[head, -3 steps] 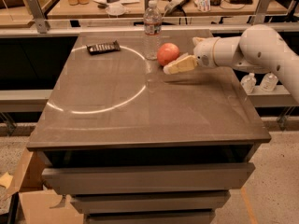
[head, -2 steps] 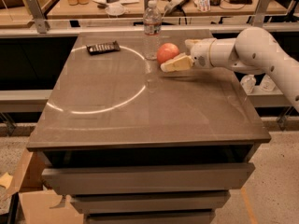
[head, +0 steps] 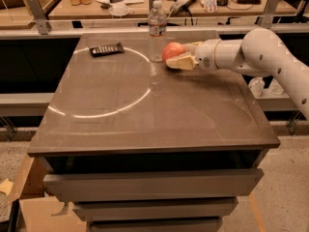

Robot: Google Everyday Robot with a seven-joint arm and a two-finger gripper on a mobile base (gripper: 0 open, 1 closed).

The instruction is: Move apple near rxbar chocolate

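Note:
The apple [head: 171, 50], reddish-orange and round, sits on the brown table [head: 145, 124] at the back, just right of a water bottle. My gripper [head: 178, 55] reaches in from the right at table height. Its pale fingers [head: 182, 63] are closing, one in front of the apple and one behind it, so the apple sits between the tips. The rxbar chocolate [head: 106, 49], a flat dark bar, lies at the back left of the table, well to the left of the apple.
A clear plastic water bottle [head: 157, 30] stands upright right beside the apple, between it and the bar. A bright ring of light lies across the table's left half. A cluttered bench [head: 145, 4] runs behind the table.
My gripper has moved left along the table towards the apple, and its fingers now flank the fruit. The apple, the bottle and the bar have stayed in place.

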